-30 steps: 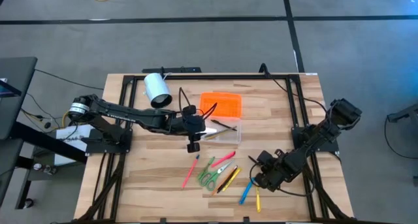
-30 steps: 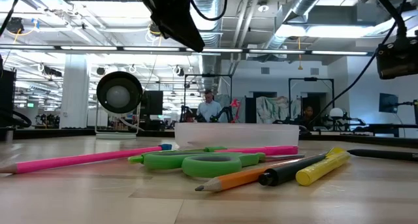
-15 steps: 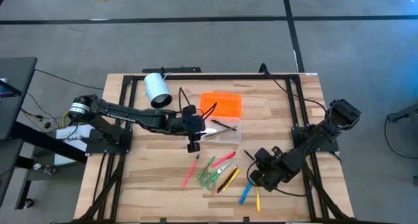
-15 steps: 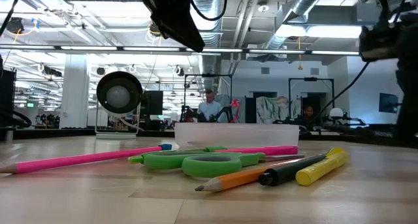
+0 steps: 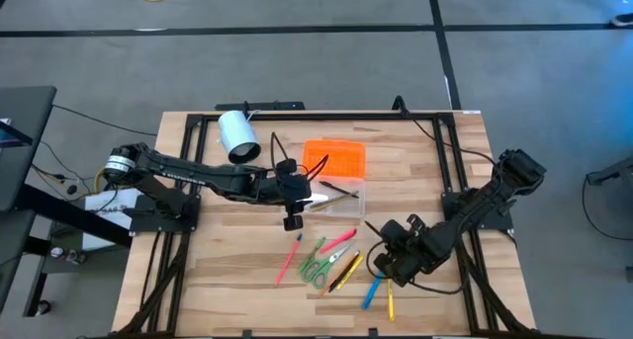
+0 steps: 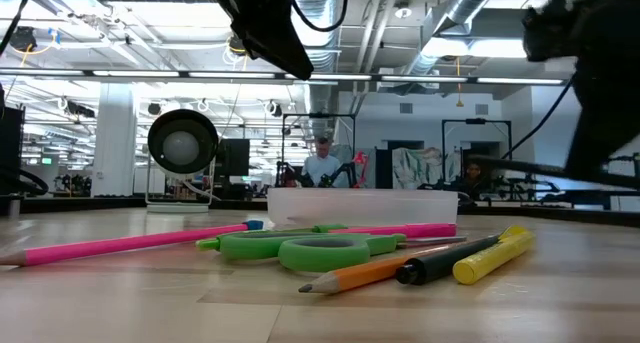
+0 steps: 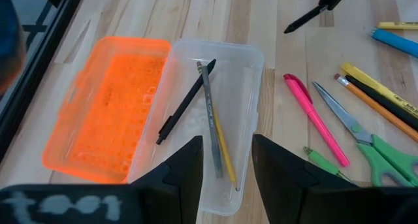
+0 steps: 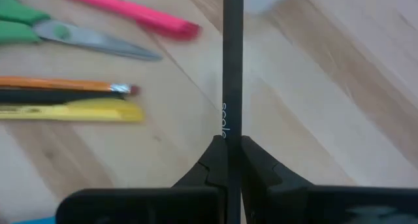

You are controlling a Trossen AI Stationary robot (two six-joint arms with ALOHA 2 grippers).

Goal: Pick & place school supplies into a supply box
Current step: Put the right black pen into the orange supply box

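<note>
The supply box's clear tray (image 5: 338, 198) lies mid-table with its orange lid (image 5: 334, 159) folded open on the far side. A black pen (image 7: 186, 101), a grey pencil and a yellow pencil lie in the tray (image 7: 245, 61). My left gripper (image 7: 225, 178) hangs open above the tray's near-left end (image 5: 293, 220). Near the front lie a pink pencil (image 5: 289, 261), green scissors (image 5: 315, 262), a pink marker (image 5: 338, 242), an orange pencil, a yellow marker (image 6: 495, 255) and a blue marker (image 5: 371, 292). My right gripper (image 5: 384, 246) is right of them, shut on a black pen (image 8: 232, 67). My right gripper pinches one end of the black pen (image 8: 229, 140) between its two fingers. The pen lies crosswise to the fingers, nearly level, and its free end (image 7: 290, 28) points toward the supply box. It is lifted clear of the table.
A white cylinder (image 5: 237, 136) lies on its side at the far left, behind the left arm. Black frame rails (image 5: 450, 171) run along the table's edges. Bare wood lies right of the box. A person shows in the room beyond the table.
My right gripper has risen and gone toward the table's left and far side, toward the box, staying shut on the black pen. The pen, first down at the table top, is now lifted clear.
</note>
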